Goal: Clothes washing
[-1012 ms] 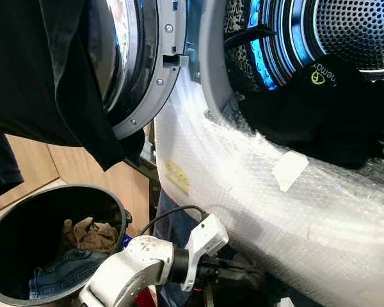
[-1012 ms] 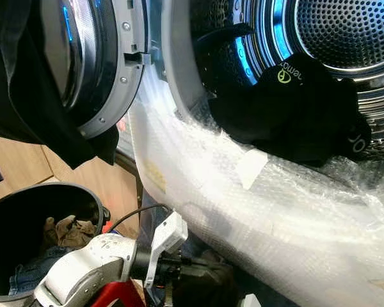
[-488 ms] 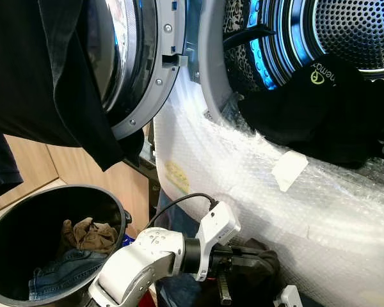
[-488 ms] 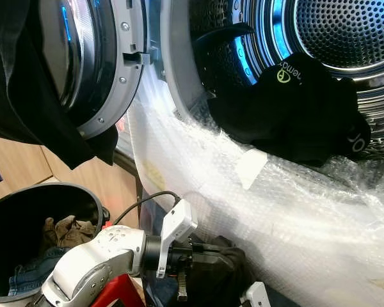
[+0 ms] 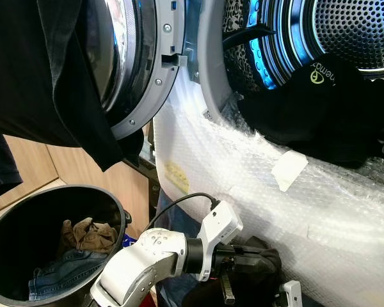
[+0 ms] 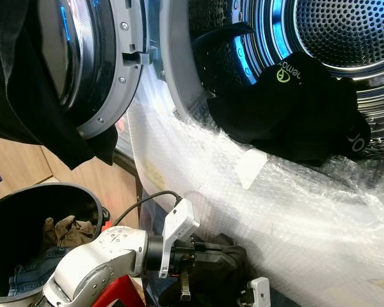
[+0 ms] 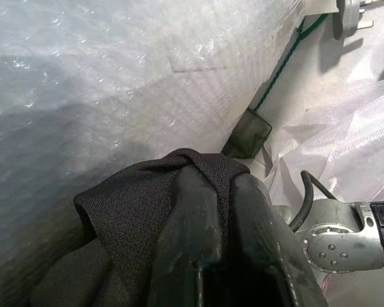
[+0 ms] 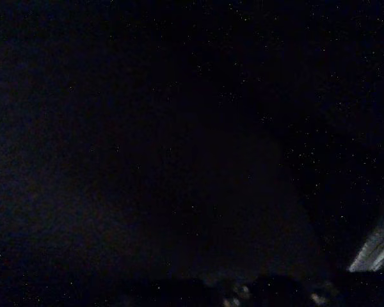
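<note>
My left end effector (image 7: 211, 211) is clamped tight on a fold of dark woven garment (image 7: 134, 211), low against the bubble wrap (image 5: 256, 192) that sheathes the washing machine front. The rest of the garment (image 5: 243, 275) hangs bunched just below my fingers (image 7: 192, 236). My right end effector sits somewhere in the dark; its wrist view is nearly black, and I cannot tell how its fingers stand.

The drum opening (image 5: 345, 38) lies well above and beyond my left end effector, with a black top (image 5: 326, 109) bearing a green logo already slumped over its lip. The risk, as I judge it: the pinch holds only a small fold, so the heavy, limp cloth could slide free on the lift, or drag on the crinkled, slick wrap and snag a taped patch (image 5: 288, 169). The top at the lip could also be knocked out as I push in.

The bin (image 5: 13, 224), off to my left, is round, dark and hard-walled, holding blue denim (image 5: 61, 272) and a crumpled tan cloth (image 5: 86, 233). The door (image 5: 137, 70) has a grey ring and glossy glass, with a black garment (image 5: 38, 83) draped over it.
</note>
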`<state>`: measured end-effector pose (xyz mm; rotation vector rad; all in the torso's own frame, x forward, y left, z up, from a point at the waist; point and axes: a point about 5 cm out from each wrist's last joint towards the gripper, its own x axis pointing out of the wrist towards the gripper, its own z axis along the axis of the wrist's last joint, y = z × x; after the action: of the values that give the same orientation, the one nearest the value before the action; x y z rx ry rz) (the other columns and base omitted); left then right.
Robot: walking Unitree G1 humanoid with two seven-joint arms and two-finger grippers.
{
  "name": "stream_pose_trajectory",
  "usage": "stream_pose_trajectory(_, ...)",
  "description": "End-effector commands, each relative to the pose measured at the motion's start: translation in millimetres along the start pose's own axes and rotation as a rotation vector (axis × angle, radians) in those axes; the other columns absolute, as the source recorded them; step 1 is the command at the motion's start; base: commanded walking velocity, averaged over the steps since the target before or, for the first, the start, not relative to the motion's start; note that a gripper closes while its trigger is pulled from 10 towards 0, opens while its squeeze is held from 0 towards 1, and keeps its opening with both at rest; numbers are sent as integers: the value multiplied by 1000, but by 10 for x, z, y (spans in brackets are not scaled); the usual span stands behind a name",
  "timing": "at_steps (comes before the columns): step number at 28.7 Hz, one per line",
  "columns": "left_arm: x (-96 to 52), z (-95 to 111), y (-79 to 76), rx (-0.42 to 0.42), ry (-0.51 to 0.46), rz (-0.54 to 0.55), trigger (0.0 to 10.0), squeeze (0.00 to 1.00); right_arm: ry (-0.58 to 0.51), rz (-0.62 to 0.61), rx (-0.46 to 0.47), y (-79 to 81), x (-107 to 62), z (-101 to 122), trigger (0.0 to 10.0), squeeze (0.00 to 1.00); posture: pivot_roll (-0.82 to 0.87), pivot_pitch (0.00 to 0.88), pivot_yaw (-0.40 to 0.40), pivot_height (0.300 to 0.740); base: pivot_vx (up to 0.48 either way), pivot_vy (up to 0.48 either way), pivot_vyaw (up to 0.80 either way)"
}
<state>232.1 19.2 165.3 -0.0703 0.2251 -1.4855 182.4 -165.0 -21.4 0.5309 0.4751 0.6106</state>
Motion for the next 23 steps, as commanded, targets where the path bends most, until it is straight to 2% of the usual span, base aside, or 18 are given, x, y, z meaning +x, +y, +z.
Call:
stream_pose_trajectory(1,16,112,-45,29,-38,-25,0,0,-11,-20,28,-28,-22,-17,3333,0,134,21,-105,740,0,0,0)
stream_pose_trajectory(2,16,112,-45,29,-38,-25,0,0,-11,-20,28,-28,-22,-17,3333,0,134,21,-105,740,0,0,0)
stream_pose_trajectory(3,16,113,-45,29,-38,-24,0,0,-12,-21,30,-28,-23,-21,1294,0,134,21,-105,740,0,0,0)
stream_pose_trajectory(4,15,111,-47,28,-37,-24,0,0,-12,-17,33,-21,-23,-29,0,0,132,19,-104,740,0,0,0)
stream_pose_trajectory(17,35,85,-39,36,-21,-2,0,0,-44,-12,74,-11,16,-47,0,0,143,0,-99,740,0,0,0)
stream_pose_trajectory(20,35,78,-61,40,-21,-20,0,0,-90,-32,114,-28,34,-28,0,0,145,0,-98,740,0,0,0)
stream_pose_trajectory(23,37,66,-70,42,-14,-21,0,0,-90,-11,105,-9,26,-29,0,0,150,0,-97,740,0,0,0)
